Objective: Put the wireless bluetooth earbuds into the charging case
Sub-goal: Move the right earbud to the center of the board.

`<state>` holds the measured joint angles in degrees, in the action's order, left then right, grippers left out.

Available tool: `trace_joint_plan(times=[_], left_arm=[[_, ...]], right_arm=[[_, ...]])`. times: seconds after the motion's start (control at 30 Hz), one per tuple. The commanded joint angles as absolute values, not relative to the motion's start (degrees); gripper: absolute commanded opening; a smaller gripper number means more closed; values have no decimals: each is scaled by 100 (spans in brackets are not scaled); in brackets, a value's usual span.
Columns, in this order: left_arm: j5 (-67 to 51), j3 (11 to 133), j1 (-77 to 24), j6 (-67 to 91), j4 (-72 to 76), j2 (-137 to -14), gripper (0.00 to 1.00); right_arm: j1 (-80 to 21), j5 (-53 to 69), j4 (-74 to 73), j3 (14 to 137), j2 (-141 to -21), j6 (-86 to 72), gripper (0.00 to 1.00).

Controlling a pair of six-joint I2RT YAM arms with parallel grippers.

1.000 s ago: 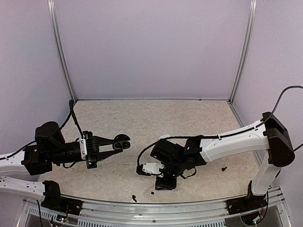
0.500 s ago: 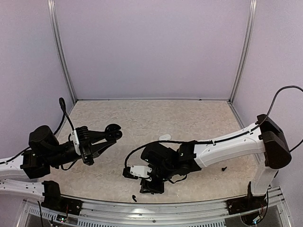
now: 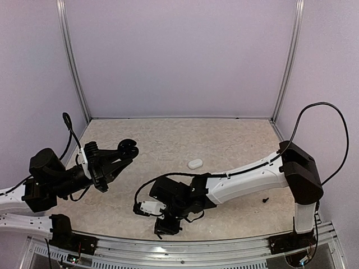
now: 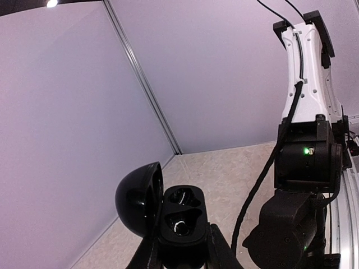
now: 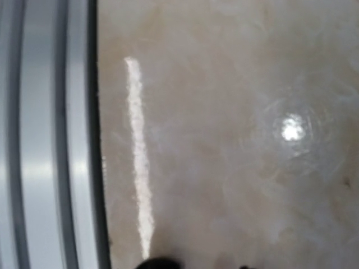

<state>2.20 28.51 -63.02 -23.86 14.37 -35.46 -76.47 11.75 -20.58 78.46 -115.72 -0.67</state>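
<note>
My left gripper [image 4: 182,249] is shut on a black charging case [image 4: 180,216], held up off the table at the left [image 3: 128,149]. Its clamshell lid [image 4: 139,197] stands open and two glossy wells show inside. My right gripper [image 3: 167,224] points down at the table near the front rail; its wrist view shows only the rail, blurred tabletop and a dark blob [image 5: 160,262] at the bottom. A tiny black piece [image 3: 159,235] lies just left of that gripper and another [image 3: 265,199] at the right. I cannot tell whether these are the earbuds.
A small white oval object [image 3: 195,163] lies on the beige table behind the right arm. The metal front rail [image 5: 39,140] runs close beside the right gripper. Lilac walls enclose the table on three sides.
The right arm has swung left and toward the front rail, uncovering the white oval. The left gripper has drawn back to the left and tilted up with the black case.
</note>
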Motion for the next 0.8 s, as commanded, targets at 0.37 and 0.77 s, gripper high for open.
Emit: trace_joint_plan(times=[0.37, 0.77], left_arm=[[97, 2724, -6227, -2323, 1699, -3553, 0], [53, 2709, -6110, -2278, 1767, -3625, 0]], right_arm=[[-7829, 714, -2575, 8105, -11941, -203, 50], [-7500, 53, -2793, 8184, -11996, -479, 42]])
